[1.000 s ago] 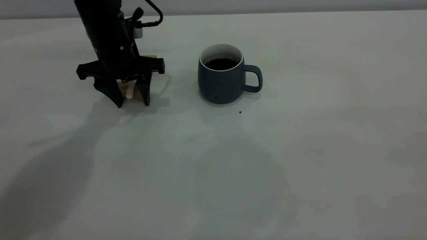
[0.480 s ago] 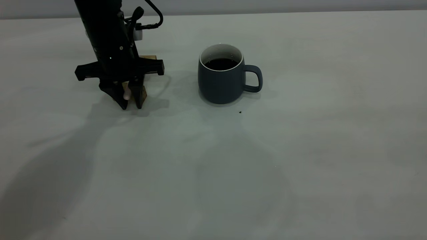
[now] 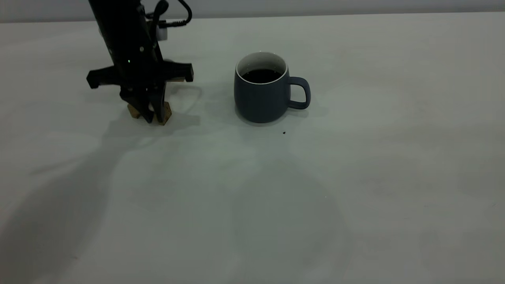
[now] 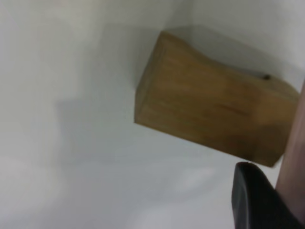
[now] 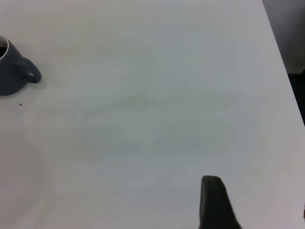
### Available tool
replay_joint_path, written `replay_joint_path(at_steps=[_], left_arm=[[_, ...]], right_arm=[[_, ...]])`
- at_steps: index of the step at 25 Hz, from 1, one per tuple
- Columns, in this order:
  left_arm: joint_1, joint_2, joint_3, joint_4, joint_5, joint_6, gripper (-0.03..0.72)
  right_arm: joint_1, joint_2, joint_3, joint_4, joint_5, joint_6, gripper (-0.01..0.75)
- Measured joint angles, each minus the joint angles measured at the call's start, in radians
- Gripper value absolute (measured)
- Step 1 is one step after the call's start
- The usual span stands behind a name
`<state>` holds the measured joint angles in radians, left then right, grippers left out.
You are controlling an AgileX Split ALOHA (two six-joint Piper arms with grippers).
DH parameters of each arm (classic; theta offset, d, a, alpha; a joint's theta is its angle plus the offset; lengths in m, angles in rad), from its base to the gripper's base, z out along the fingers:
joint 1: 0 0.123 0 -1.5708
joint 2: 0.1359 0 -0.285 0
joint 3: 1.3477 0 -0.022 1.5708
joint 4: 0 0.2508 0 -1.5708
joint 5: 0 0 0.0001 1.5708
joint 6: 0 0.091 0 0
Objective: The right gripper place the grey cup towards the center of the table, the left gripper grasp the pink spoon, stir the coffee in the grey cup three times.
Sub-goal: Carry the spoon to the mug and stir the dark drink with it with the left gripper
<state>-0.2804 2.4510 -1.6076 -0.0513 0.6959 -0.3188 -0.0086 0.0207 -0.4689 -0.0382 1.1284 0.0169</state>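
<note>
The grey cup [image 3: 260, 96] stands upright near the middle of the table [image 3: 355, 177], handle to the right, with dark coffee [image 3: 261, 75] inside. It also shows far off in the right wrist view as the cup [image 5: 12, 71]. Left of it, my left gripper [image 3: 153, 117] points down between tan wooden blocks [image 3: 165, 112], its fingers together. In the left wrist view a black finger [image 4: 252, 200] presses against the pink spoon [image 4: 294, 157] handle beside a block [image 4: 214, 114]. My right gripper [image 5: 259, 205] hovers open over bare table, far from the cup.
A tiny black speck [image 3: 284, 133] lies just in front of the cup. A second piece of wood [image 3: 133, 111] shows to the left of the left fingers. The table's right edge shows in the right wrist view.
The left gripper's fingers have closed from wide apart onto the pink spoon handle. The gripper has also risen slightly. The cup has not moved.
</note>
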Motion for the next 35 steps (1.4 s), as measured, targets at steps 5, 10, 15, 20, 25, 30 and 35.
replay_joint_path(at_steps=[5,10,15,20,25,30,35], left_arm=[[0.0,-0.017,-0.067,-0.064,0.115,0.0,0.148],[0.0,-0.036,-0.165,-0.183,0.284,0.052,0.148],[0.0,-0.038,-0.264,-0.371,0.404,0.163,0.148],[0.0,-0.039,-0.307,-0.597,0.462,0.243,0.148],[0.0,-0.039,-0.307,-0.876,0.466,0.276,0.148],[0.0,-0.039,-0.307,-1.134,0.454,0.219,0.148],[0.0,-0.039,-0.307,-1.248,0.423,-0.138,0.148]], right_arm=[[0.0,0.0,0.0,0.0,0.0,0.0,0.471],[0.0,0.0,0.0,0.0,0.0,0.0,0.471],[0.0,0.0,0.0,0.0,0.0,0.0,0.471],[0.0,0.0,0.0,0.0,0.0,0.0,0.471],[0.0,0.0,0.0,0.0,0.0,0.0,0.471],[0.0,0.0,0.0,0.0,0.0,0.0,0.471],[0.0,0.0,0.0,0.0,0.0,0.0,0.471]])
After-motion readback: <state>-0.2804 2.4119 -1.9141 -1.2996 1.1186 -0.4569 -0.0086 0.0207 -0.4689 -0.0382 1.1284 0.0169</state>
